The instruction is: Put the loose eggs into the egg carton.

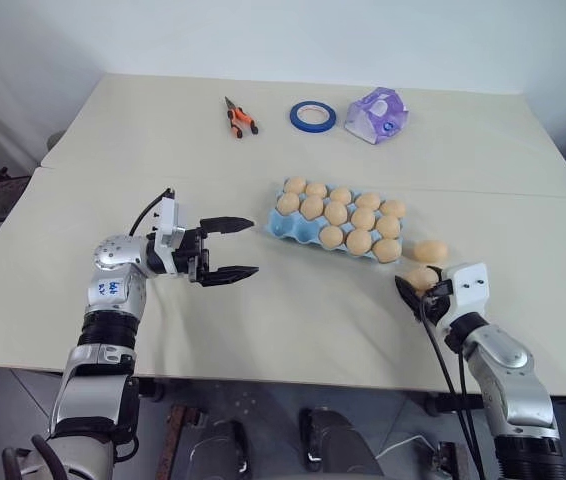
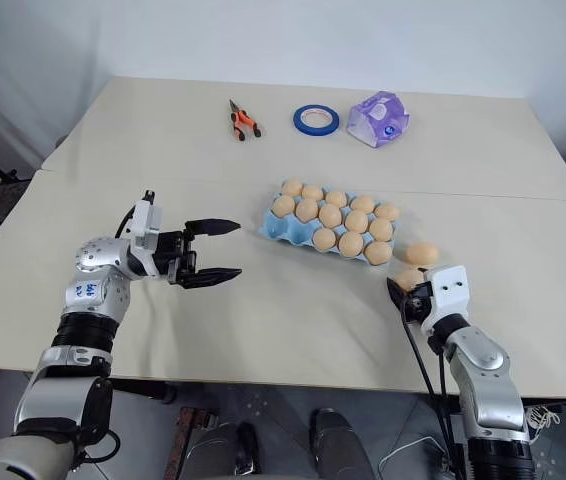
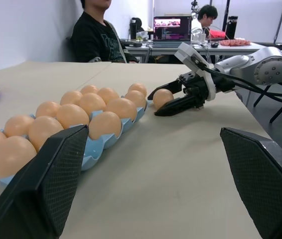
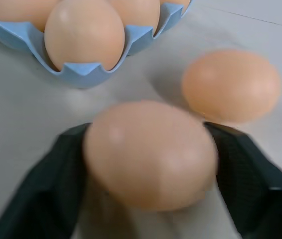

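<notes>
The light blue egg carton (image 1: pixel 279 228) lies in the middle of the table with several tan eggs in its cups. Two loose eggs lie just off its right end. The nearer egg (image 4: pixel 151 154) sits between the fingers of my right gripper (image 1: pixel 418 286), and both pads are closing on its sides. The other loose egg (image 1: pixel 430 251) lies on the table just beyond it, apart from the fingers. My left gripper (image 1: pixel 253 248) hovers open and empty to the left of the carton, pointing toward it.
At the back of the table lie orange-handled pliers (image 1: pixel 239 119), a blue tape roll (image 1: pixel 312 116) and a purple-and-white packet (image 1: pixel 375 114). A seam (image 1: pixel 163 178) crosses the table behind the carton. In the left wrist view, people (image 3: pixel 96 30) sit at desks beyond the table.
</notes>
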`<action>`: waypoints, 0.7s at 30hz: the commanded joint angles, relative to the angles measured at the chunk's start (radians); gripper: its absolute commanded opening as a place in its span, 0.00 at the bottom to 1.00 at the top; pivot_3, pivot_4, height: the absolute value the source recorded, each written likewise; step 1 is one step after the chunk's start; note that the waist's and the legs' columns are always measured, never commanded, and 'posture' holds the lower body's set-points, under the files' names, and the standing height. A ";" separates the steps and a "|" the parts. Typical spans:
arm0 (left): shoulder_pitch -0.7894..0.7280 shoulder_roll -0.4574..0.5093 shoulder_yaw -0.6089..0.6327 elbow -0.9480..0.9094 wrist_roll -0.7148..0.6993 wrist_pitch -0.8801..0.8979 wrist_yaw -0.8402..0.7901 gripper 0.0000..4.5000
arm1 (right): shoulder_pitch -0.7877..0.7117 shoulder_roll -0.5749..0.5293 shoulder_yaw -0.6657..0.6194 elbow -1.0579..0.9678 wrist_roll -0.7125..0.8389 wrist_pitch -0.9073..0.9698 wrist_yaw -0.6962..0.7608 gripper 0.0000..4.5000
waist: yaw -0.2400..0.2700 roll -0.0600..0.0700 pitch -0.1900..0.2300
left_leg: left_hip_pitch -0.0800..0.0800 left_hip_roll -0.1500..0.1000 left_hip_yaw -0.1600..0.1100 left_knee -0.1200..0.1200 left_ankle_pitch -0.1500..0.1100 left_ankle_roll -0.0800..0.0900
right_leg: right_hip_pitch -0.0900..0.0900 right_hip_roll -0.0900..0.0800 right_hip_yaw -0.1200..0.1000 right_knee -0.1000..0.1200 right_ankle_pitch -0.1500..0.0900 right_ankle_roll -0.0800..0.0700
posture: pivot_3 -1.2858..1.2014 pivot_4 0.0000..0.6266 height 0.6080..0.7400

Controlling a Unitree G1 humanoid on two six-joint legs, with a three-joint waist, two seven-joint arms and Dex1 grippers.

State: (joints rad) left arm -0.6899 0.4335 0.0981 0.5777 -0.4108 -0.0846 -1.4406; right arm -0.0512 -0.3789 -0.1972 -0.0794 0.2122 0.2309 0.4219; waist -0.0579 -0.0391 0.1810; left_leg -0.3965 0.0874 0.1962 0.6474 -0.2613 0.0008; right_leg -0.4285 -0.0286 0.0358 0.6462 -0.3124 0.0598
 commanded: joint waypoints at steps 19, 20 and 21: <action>0.019 0.000 0.028 -0.060 -0.021 -0.011 0.054 1.00 | -0.418 -0.015 0.223 -0.216 0.068 0.374 -0.024 0.49 | -0.027 0.000 0.000 | 0.003 0.003 0.000 -0.001 0.000 0.003 | -0.001 0.000 0.000 0.006 -0.001 -0.002 | 0.52 0.24 1.00; 0.022 0.001 0.029 -0.064 -0.022 -0.011 0.056 1.00 | -0.435 -0.005 0.240 -0.189 0.057 0.361 -0.020 0.49 | -0.027 0.000 0.000 | 0.002 0.003 0.000 -0.001 0.000 0.002 | -0.001 0.000 0.000 0.006 -0.001 -0.003 | 0.52 0.24 1.00; 0.030 0.004 0.031 -0.074 -0.024 -0.009 0.061 1.00 | -0.460 0.009 0.266 -0.146 0.039 0.338 -0.013 0.49 | -0.026 0.000 0.000 | 0.001 0.004 0.000 -0.001 0.000 0.001 | -0.002 0.001 0.000 0.006 -0.001 -0.003 | 0.52 0.24 1.00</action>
State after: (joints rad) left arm -0.6604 0.4321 0.1113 0.5451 -0.4112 -0.0846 -1.3875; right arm -0.4834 -0.3781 0.0500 -0.2532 0.2757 0.6099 0.4029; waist -0.0844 -0.0390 0.1811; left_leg -0.3968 0.0913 0.1965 0.6468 -0.2601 -0.0009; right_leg -0.4325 -0.0273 0.0358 0.6520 -0.3140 0.0570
